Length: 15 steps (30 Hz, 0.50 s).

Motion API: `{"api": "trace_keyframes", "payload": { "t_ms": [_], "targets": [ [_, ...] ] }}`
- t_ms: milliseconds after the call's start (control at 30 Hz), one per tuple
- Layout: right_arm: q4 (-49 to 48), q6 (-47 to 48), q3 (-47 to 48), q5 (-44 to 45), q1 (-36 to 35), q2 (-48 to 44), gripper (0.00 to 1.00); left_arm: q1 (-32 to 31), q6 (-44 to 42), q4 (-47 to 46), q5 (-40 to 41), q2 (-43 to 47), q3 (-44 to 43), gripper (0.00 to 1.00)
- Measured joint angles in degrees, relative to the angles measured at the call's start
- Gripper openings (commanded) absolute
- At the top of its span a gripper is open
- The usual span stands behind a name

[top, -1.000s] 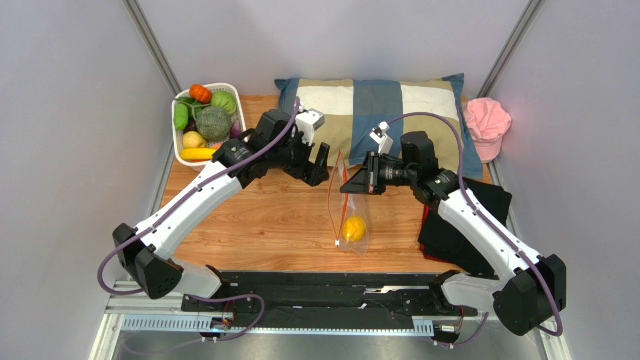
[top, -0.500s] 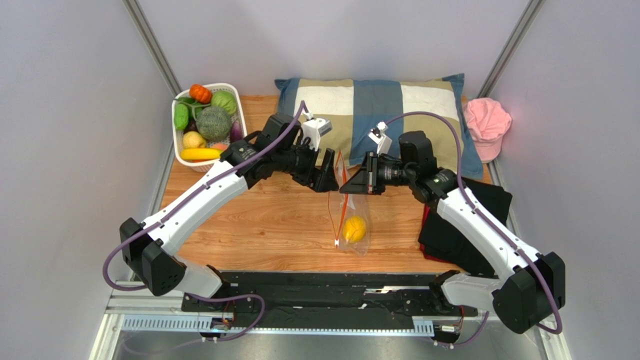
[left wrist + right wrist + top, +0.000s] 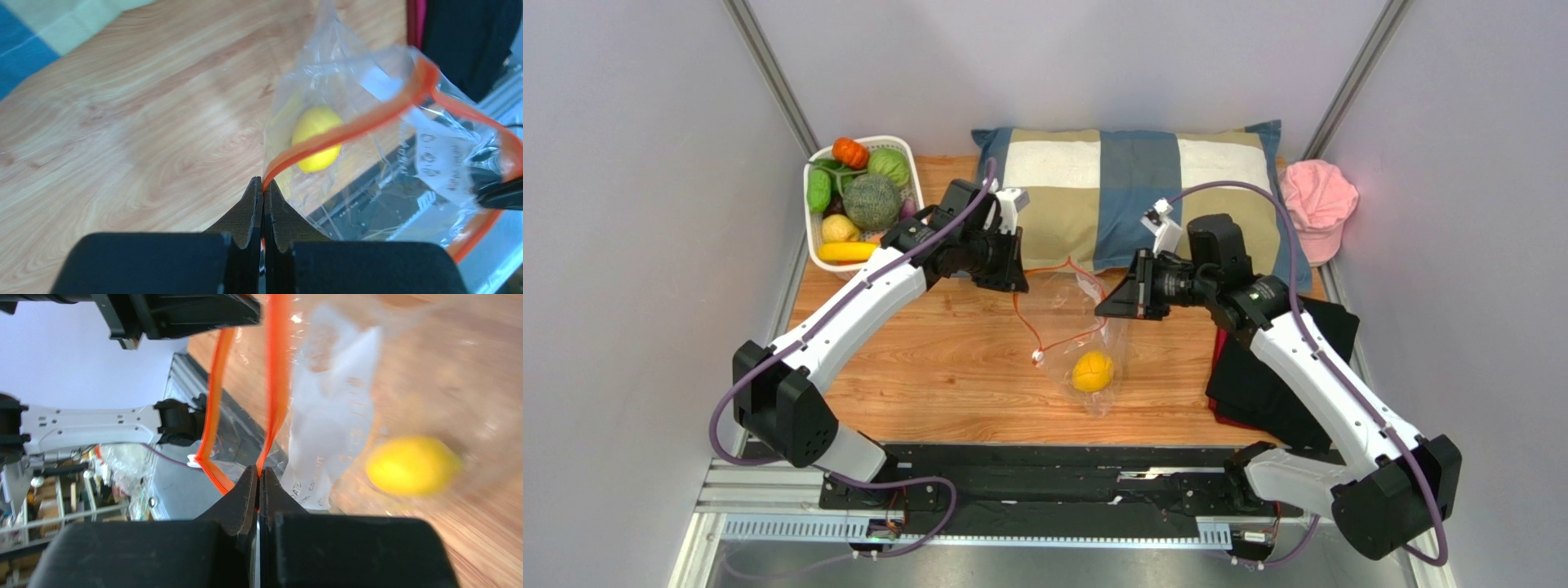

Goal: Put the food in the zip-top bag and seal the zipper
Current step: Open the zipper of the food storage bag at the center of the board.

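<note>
"Zip-top bag (image 3: 1081, 337): where do we find it?"
"We find it over the middle of the tabletop (image 3: 928, 355), strung between our two arms with its mouth pulled wide. The yellow lemon (image 3: 1091, 370) lies inside, at the bag's low end toward the near edge."
"And our pincers?"
"Our left pincer (image 3: 264, 187) is clamped on the orange-red zipper (image 3: 356, 125), its fingers pressed together on the strip. Our right pincer (image 3: 258, 474) pinches the opposite lip of the zipper the same way."
"The other food (image 3: 870, 196)?"
"We see it piled in the white basket (image 3: 809, 227) at the far left corner, beside the checked pillow (image 3: 1136, 172) along the far edge."
</note>
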<state>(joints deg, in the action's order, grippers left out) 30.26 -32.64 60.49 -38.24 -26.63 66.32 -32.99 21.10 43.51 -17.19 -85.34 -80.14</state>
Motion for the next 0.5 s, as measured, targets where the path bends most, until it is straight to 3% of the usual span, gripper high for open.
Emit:
{"api": "trace_keyframes", "payload": {
  "t_ms": [200, 433, 467, 500],
  "targets": [
    [5.0, 0.6, 0.0, 4.0, 6.3, -2.6, 0.00, 3.0, 0.7, 0.2, 0.3, 0.6, 4.9, 0.00],
    [7.2, 2.1, 0.0, 4.7, 6.6, -4.5, 0.00, 3.5, 0.6, 0.0, -1.1, 0.6, 5.5, 0.00],
    [7.2, 2.1, 0.0, 4.7, 6.6, -4.6, 0.00, 3.5, 0.4, -0.1, -1.5, 0.6, 5.5, 0.03],
    [7.1, 2.1, -0.1, 4.7, 6.6, -4.7, 0.00, 3.5, 0.2, -0.2, -2.0, 0.6, 5.5, 0.19]
  ]
}}
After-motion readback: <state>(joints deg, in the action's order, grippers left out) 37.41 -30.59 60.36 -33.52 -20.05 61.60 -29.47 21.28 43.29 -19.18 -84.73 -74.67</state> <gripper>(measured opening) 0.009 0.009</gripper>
